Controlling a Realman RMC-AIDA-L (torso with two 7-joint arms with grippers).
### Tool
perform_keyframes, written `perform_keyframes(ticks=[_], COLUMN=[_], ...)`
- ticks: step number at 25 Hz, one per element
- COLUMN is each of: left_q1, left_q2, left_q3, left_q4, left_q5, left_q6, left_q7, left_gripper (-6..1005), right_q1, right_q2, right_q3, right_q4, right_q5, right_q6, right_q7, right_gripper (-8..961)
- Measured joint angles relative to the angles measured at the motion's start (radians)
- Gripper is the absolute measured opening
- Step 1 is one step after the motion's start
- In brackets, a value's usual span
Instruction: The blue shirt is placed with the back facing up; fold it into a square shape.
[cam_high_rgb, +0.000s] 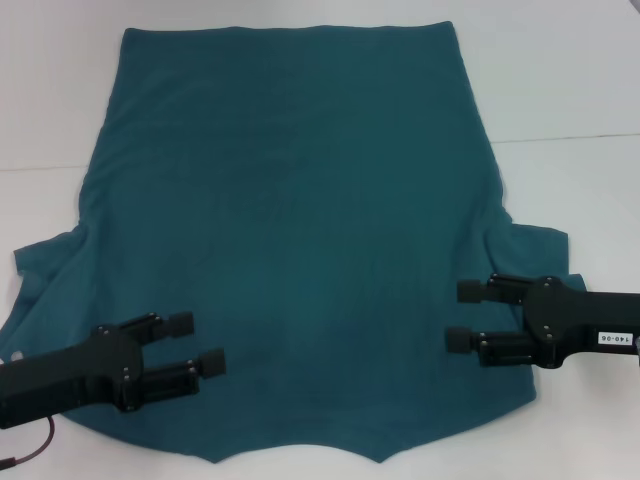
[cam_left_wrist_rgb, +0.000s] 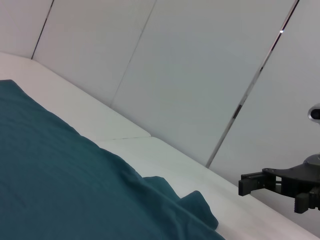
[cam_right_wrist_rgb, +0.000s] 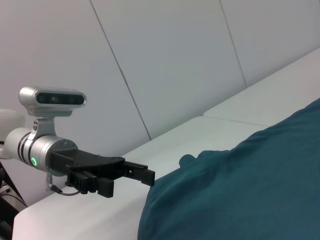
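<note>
1. Nearest the head camera, the curved edge of the blue shirt (cam_high_rgb: 290, 250) runs along the bottom of the head view; the garment lies spread flat on the white table (cam_high_rgb: 580, 90), plain side up, stretching away to its straight far edge.
2. Both sleeves poke out at the sides, the left one rumpled near the left arm, the right one just behind the right arm.
3. Over the shirt's near left part hovers the left gripper (cam_high_rgb: 198, 345), its fingers spread apart and pointing inward across the fabric, pinching nothing.
4. Opposite it, the right gripper (cam_high_rgb: 462, 315) sits over the near right part, its fingers likewise spread, pointing toward the shirt's middle, nothing between them.
5. Between the two grippers lies a broad stretch of smooth cloth.
6. Neither gripper touches the fabric.
</note>
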Motion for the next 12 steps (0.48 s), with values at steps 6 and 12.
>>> perform_keyframes(ticks=[6, 12], left_q1=[0.000, 0.004], left_q2=[0.001, 0.002], left_q3=[0.002, -0.003], left_q4=[0.002, 0.002], left_q5=[0.002, 0.002], left_q6=[0.002, 0.009], left_q7=[0.007, 0.025], left_gripper=[882, 880], right_q1=[0.001, 0.000], right_q2=[0.001, 0.003], right_q3=[-0.006, -0.006], right_q4=[-0.011, -0.014], right_q5=[0.001, 0.001], right_q6=[0.001, -0.005], right_q7=[-0.003, -0.046], right_gripper=[930, 930])
